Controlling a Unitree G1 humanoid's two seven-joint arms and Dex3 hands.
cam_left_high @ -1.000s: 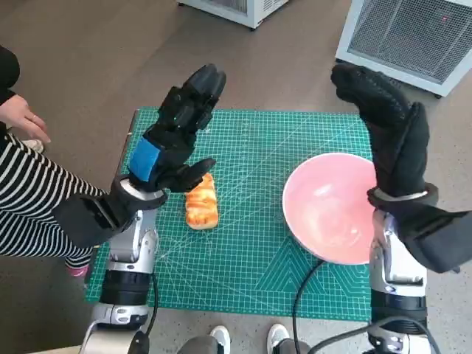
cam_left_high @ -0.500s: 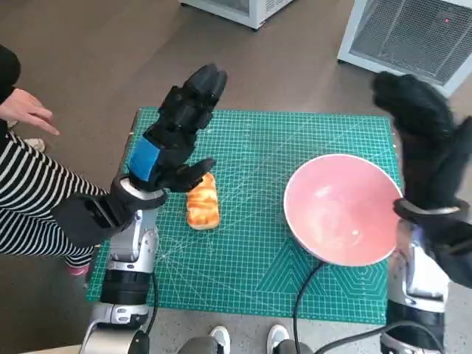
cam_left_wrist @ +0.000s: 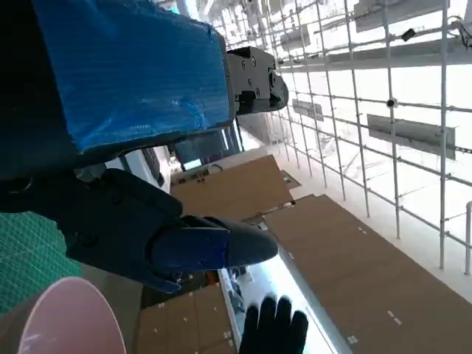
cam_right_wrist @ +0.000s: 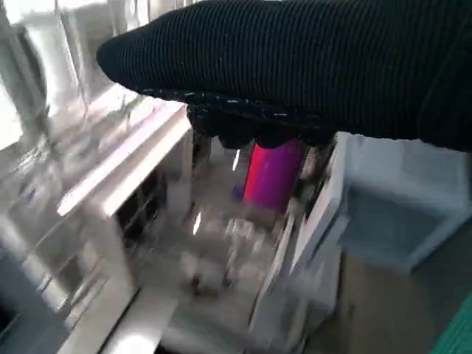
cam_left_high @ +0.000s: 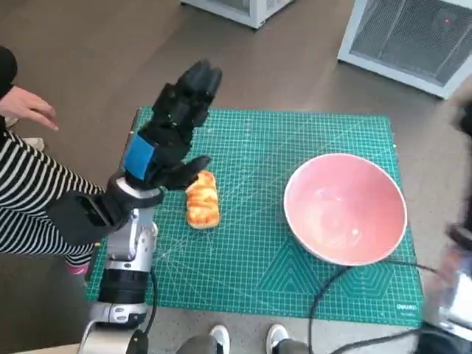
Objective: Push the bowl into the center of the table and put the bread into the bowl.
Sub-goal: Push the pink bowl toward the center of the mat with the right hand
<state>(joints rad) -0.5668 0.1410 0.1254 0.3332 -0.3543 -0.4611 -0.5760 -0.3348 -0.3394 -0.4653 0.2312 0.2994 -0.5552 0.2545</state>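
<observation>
The pink bowl point(cam_left_high: 345, 208) sits empty on the right part of the green mat point(cam_left_high: 258, 147). The glazed bread point(cam_left_high: 202, 200) lies left of the mat's middle. My left hand point(cam_left_high: 173, 125) hovers raised over the mat's left side, fingers stretched out and together, its thumb just above the bread's far end; it holds nothing. My right hand point(cam_left_high: 466, 118) is a dark blur at the head view's right edge, beyond the table. The left wrist view shows this gloved right hand point(cam_left_wrist: 276, 330) with fingers spread, and the bowl's rim point(cam_left_wrist: 66, 317). The right wrist view shows the glove and the room beyond, blurred.
A person in striped trousers point(cam_left_high: 29, 199) sits at the left, one hand point(cam_left_high: 26, 109) held out near the table's corner. White appliances point(cam_left_high: 413, 37) stand on the floor behind the table. A black cable point(cam_left_high: 324, 287) crosses the mat's near edge by the bowl.
My right arm has swung right, off the bowl and past the table's right edge, leaving the bowl uncovered. The left hand has barely moved. Bread and bowl have stayed put.
</observation>
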